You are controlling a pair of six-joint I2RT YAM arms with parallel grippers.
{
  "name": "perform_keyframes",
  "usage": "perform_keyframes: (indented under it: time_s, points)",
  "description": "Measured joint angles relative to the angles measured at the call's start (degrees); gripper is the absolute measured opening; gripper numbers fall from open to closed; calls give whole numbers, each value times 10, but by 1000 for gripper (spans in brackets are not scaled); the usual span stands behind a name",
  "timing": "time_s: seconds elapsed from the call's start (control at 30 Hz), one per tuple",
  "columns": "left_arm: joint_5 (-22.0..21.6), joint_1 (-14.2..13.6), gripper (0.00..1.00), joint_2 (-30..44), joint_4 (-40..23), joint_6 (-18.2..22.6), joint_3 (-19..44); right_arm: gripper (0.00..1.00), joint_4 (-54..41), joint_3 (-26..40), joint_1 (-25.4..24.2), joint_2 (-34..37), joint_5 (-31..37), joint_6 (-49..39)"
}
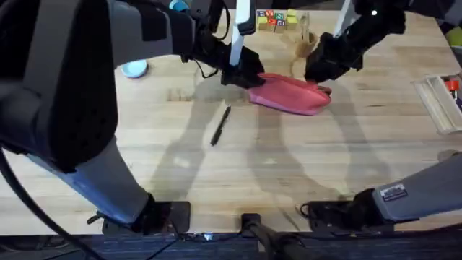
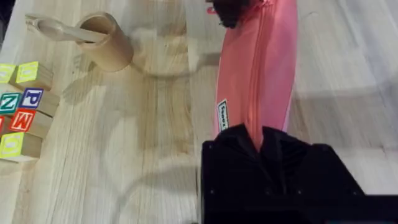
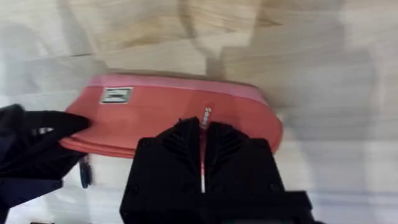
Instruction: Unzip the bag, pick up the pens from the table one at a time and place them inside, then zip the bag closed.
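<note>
Pen: slim black pen [image 1: 220, 125] lies loose on the light butcher-block wooden table [image 1: 289, 173], nearer than both grippers.
Left gripper [image 1: 244, 76]: clamped on the salmon-pink fabric pouch [image 1: 291, 94], left end.
Right gripper [image 1: 323, 70]: pinching its pink pull tab [image 3: 204, 118], right end.

The desk [image 1: 289, 159] is pale planked wood with a smooth, faintly sheened finish; the bag [image 1: 292, 94] is matt salmon cloth; the pen [image 1: 220, 126] looks like black plastic; the cup [image 2: 112, 43] is bare matt wood
</note>
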Motion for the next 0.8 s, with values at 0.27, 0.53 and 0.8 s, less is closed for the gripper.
perform_keyframes:
  time_s: [0.27,0.53,0.8]
  points:
    - [0,1,42,0,0,0,0,36,36,-3,36,-53,0,0]
    - [0,1,42,0,-2,0,0,35,81,-3,106,-58,2,0]
    - [0,2,42,0,-1,0,0,35,149,-4,152,-55,2,6]
